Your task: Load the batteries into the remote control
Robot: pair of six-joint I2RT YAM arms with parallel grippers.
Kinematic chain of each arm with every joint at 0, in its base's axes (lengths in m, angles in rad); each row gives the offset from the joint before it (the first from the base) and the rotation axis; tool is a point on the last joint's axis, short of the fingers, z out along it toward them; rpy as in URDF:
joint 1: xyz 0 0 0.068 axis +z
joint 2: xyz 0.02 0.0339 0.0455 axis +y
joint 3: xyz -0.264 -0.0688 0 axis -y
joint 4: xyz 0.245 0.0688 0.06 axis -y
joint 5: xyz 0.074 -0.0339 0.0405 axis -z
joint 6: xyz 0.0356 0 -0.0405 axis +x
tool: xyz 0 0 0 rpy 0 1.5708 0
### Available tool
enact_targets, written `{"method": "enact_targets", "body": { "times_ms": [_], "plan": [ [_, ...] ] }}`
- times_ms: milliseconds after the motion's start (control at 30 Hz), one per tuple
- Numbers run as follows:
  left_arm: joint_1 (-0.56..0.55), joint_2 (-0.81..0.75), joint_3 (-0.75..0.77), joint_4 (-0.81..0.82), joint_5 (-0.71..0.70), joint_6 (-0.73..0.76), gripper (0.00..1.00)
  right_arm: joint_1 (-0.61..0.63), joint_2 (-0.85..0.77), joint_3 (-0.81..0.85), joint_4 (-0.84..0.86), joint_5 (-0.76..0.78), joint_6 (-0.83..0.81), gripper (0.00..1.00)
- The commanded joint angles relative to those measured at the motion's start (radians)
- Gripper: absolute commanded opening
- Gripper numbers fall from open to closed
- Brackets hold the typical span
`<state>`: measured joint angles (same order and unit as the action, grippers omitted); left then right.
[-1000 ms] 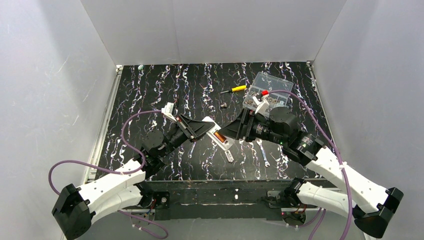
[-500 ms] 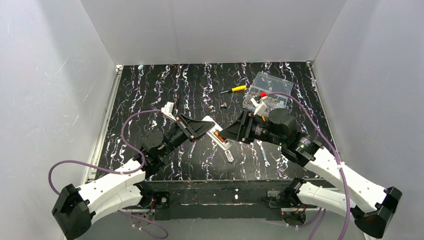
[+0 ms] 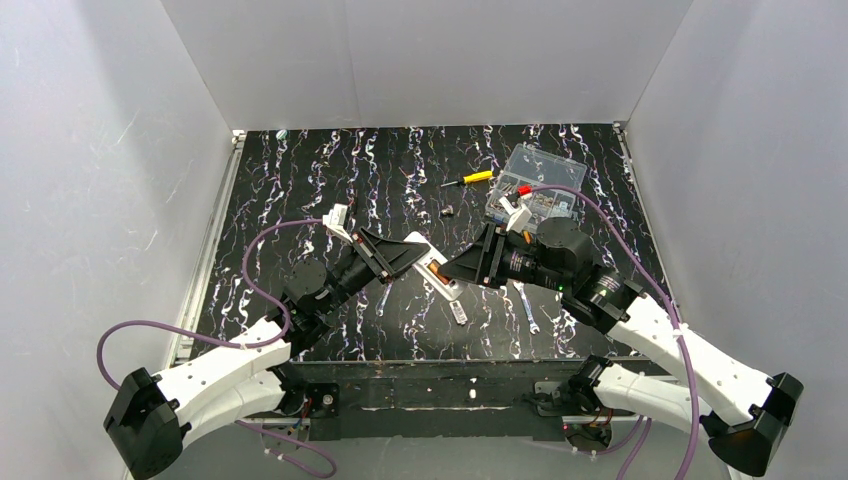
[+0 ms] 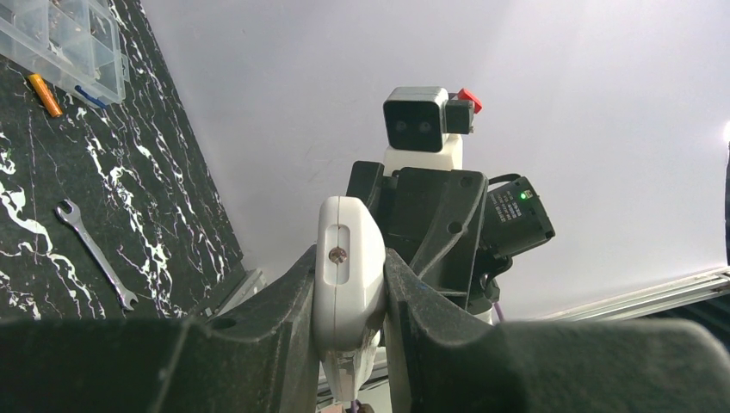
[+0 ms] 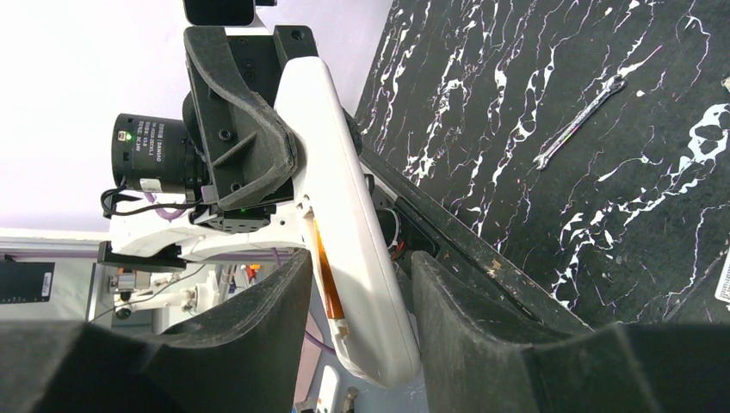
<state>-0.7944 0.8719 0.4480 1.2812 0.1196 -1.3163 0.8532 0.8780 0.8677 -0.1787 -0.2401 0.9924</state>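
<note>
Two robot arms meet over a black, white-veined table (image 3: 300, 180), and between them, lifted off the surface, is the white remote control (image 3: 440, 280). The left gripper (image 3: 408, 256) is pressed together on the remote control, its dark fingers (image 4: 284, 301) clamping one end from both sides. The remote control's back is turned up, and one orange battery (image 5: 325, 275) lies lengthwise in the recess there. The right gripper (image 5: 357, 288) reaches in from the other side with its jaws spread, one finger on each side of the remote control's free end; a thin gap shows beside at least one finger. Just below the remote control, nearer the arm bases, a small grey piece (image 3: 458, 313) lies on the table, with a slim metal wrench (image 3: 526, 305) to its right. Well beyond the remote control sit a yellow-handled screwdriver (image 3: 470, 179) and a clear plastic compartment box (image 3: 535, 180). A second battery (image 4: 43, 95) lies on the table just beside that box, far from the remote control.
</note>
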Motion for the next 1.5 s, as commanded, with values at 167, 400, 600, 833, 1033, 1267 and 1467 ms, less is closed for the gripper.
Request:
{"method": "enact_targets", "body": {
  "times_ms": [167,400,600,833,1033,1267,1467],
  "plan": [
    [-0.003,-0.016,0.049,0.11,0.004,0.014,0.0,0.0,0.012,-0.012,0.05,-0.021,-0.001,0.47],
    [-0.002,-0.014,0.05,0.11,0.003,0.014,0.0,0.0,0.023,-0.012,0.046,-0.028,-0.009,0.44],
    [-0.002,-0.011,0.054,0.107,0.003,0.015,0.0,0.0,0.033,-0.003,0.031,-0.035,-0.027,0.41],
    [-0.003,0.001,0.063,0.108,0.011,0.015,0.0,0.001,0.048,0.027,-0.022,-0.027,-0.067,0.44],
    [-0.002,0.006,0.064,0.11,0.012,0.014,0.0,0.001,0.042,0.038,-0.04,-0.017,-0.106,0.57],
    [-0.002,0.007,0.058,0.114,0.011,0.012,0.0,-0.002,0.02,0.094,-0.081,0.005,-0.189,0.67],
    [-0.002,-0.002,0.053,0.109,0.011,0.013,0.0,-0.006,0.001,0.123,-0.058,-0.032,-0.233,0.7]
  ]
}}
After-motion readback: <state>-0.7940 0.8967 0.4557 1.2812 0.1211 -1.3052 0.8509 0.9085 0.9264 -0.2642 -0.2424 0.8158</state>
